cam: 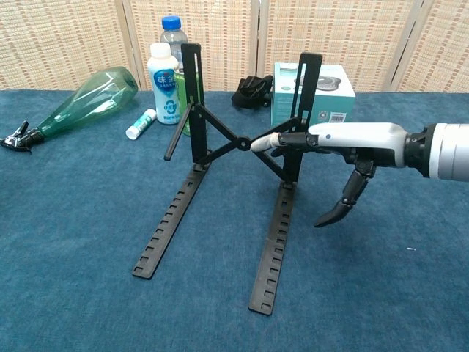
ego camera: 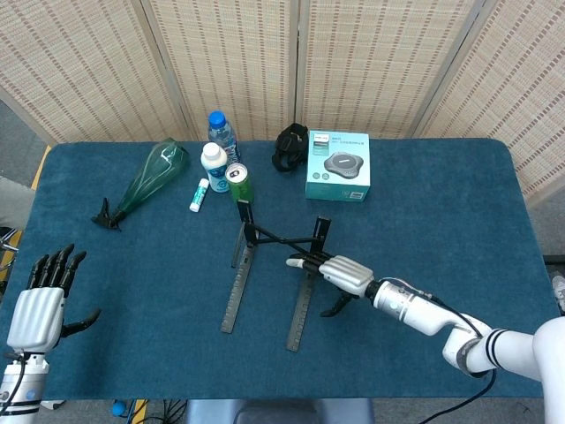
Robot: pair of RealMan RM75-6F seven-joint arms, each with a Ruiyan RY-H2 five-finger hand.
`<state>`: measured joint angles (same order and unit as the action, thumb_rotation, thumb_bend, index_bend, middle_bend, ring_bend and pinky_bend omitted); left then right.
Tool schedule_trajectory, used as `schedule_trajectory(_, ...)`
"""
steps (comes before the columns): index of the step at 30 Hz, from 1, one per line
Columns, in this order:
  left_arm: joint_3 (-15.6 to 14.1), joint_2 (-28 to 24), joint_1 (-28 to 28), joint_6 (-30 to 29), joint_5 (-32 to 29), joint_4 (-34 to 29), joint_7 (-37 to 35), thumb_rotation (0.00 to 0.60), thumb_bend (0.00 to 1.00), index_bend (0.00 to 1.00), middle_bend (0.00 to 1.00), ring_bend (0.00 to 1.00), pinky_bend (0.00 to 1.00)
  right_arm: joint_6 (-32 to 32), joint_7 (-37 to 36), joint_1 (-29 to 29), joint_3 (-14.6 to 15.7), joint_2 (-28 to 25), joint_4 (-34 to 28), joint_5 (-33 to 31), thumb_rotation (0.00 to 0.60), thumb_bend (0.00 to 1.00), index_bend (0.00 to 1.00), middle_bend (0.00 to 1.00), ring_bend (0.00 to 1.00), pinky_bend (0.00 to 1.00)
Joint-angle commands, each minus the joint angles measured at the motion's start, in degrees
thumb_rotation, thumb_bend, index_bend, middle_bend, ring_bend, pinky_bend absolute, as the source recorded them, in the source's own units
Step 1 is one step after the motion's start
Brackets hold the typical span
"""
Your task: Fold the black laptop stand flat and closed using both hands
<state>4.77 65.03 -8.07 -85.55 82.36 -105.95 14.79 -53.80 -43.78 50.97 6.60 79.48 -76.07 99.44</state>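
**Stand still open, your right hand at its crossbars**

From the head view, you have the black laptop stand (ego camera: 269, 269) in the middle of the blue desk (ego camera: 441, 203), its two slotted rails lying flat and running toward you, its two uprights raised at the far end with the crossed bars between them. Your right hand (ego camera: 340, 274) reaches in from the right, fingers stretched out flat, with the fingertips (ego camera: 296, 262) over the right-hand rail just near the right upright. It holds nothing. Your left hand (ego camera: 40, 305) sits at the desk's near left edge, well apart from the stand, fingers straight and spread, thumb out, empty. Behind the stand are a green can (ego camera: 239, 183), a white bottle (ego camera: 214, 167), a blue-capped bottle (ego camera: 222, 135), a small white tube (ego camera: 199, 194), a green spray bottle (ego camera: 148, 182) lying on its side, a teal box (ego camera: 337, 165) and a black object (ego camera: 290, 147).

From the chest view, your right hand (cam: 344, 147) is level with the crossed bars, its fingertips (cam: 262, 142) at the right arm of the cross just beside the right upright; whether they touch it, you cannot tell. The thumb hangs down, curved, clear of the stand (cam: 220, 183). Your left hand does not show here.
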Motion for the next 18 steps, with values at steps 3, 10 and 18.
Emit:
schedule_trajectory(3,-0.1,-0.2,0.0,-0.2,0.3,-0.5,0.4,0.600,0.15,0.08,0.01,0.00,0.00,-2.2,-1.4,1.9,-1.4,-2.4,-4.5,1.9,0.600,0.02,0.00,0.03,0.00,0.00)
schedule_trajectory(10,-0.2,-0.7,0.3,-0.6,0.8,-2.2,1.8,0.600,0.15,0.08,0.01,0.00,0.00,0.0,-4.0,6.8,-5.1,-1.6,-5.5,1.5,0.600,0.02,0.00,0.03,0.00,0.00)
schedule_trajectory(18,-0.4,-1.0,0.4,-0.7,1.1,-3.4,3.0,0.600,0.15,0.08,0.01,0.00,0.00,5.1,-5.4,12.6,-7.8,1.8,-3.3,0.4,0.600,0.02,0.00,0.03,0.00,0.00)
